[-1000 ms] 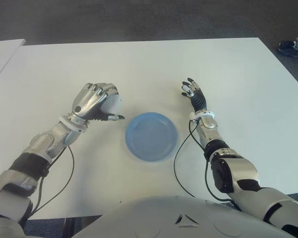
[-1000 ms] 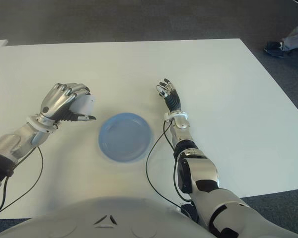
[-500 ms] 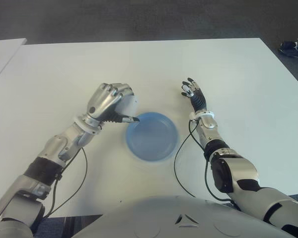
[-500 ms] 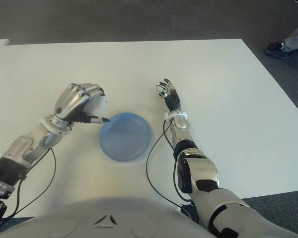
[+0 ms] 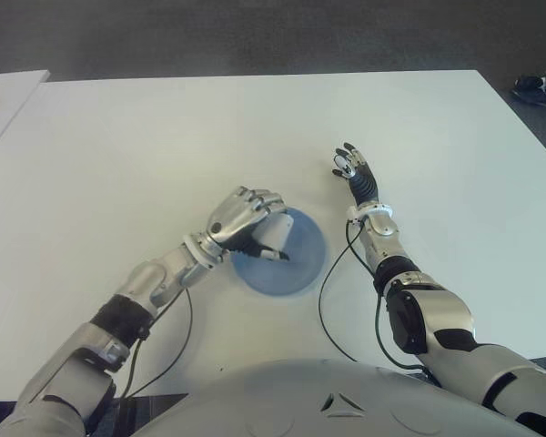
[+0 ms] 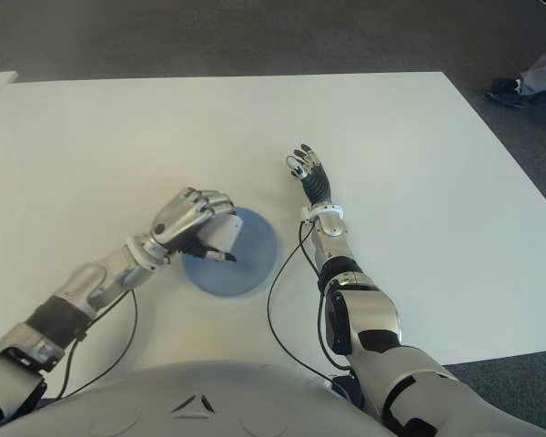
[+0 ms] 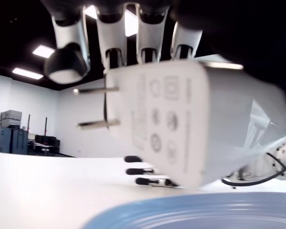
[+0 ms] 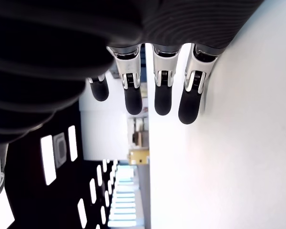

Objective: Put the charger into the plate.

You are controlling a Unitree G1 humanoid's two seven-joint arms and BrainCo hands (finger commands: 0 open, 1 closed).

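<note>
A broad white table [image 5: 164, 127] fills most of both eye views, its far edge meeting dark grey carpet [image 5: 255, 36]. Near its middle, towards the robot, a round blue plate [image 5: 305, 264] lies flat on the top — the only loose item resting directly on it. A thin black cable [image 5: 326, 300] trails over the surface just beside the plate's right rim, and another black cable [image 5: 177, 350] loops over the near left part. At the far left a second white surface [image 5: 5, 91] stands apart from the table — a narrow gap between them.
</note>
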